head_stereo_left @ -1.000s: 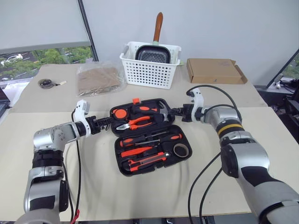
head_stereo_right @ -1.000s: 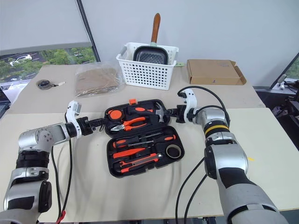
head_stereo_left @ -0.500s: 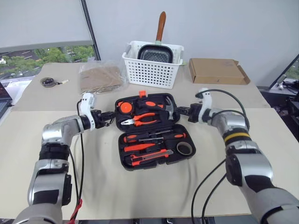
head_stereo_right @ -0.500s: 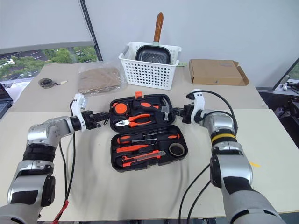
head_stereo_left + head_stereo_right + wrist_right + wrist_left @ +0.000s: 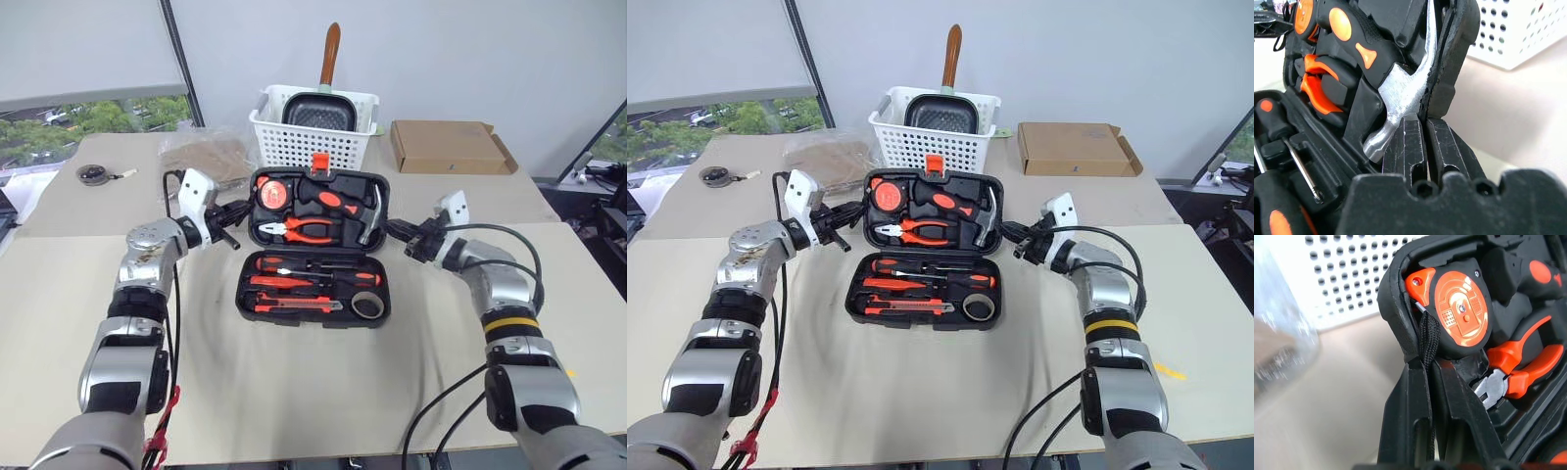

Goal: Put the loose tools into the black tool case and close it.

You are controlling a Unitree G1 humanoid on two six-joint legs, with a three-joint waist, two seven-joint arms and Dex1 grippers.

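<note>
- Black moulded-plastic clamshell tool case (image 5: 313, 259), orange latch (image 5: 319, 163) at the lid's top edge: lies on the beige bench (image 5: 294, 392) between the two claws, its lid raised partway.
- Left claw (image 5: 233, 214): fingers together, clamped on the lid's edge at its own end, as the left wrist view shows; just past the fingertips sits the round orange-and-black tape measure (image 5: 1462, 308), with the orange-handled pliers (image 5: 1513, 377) beside it.
- Right claw (image 5: 404, 238): fingers together, clamped on the opposite lid edge; the steel hammer head (image 5: 1398, 98) lies right against its fingertips.
- Progress: the black-and-orange long screwdrivers (image 5: 294, 272), the short orange-red screwdriver (image 5: 274, 290) and the black-and-orange utility knife (image 5: 299, 305) lie in recesses of the base half, between the claws and nearer the robot. Packing appears done; what remains, judging by the lid's tilt, is folding it down and fastening the latch.
- Surroundings: beyond the case, a white lattice plastic basket (image 5: 313, 147) holding a dark pan; beyond the right claw, a flat brown cardboard box (image 5: 446, 147); beyond the left claw, a clear bag (image 5: 201, 157). Grey wall, window at the robot's left.
</note>
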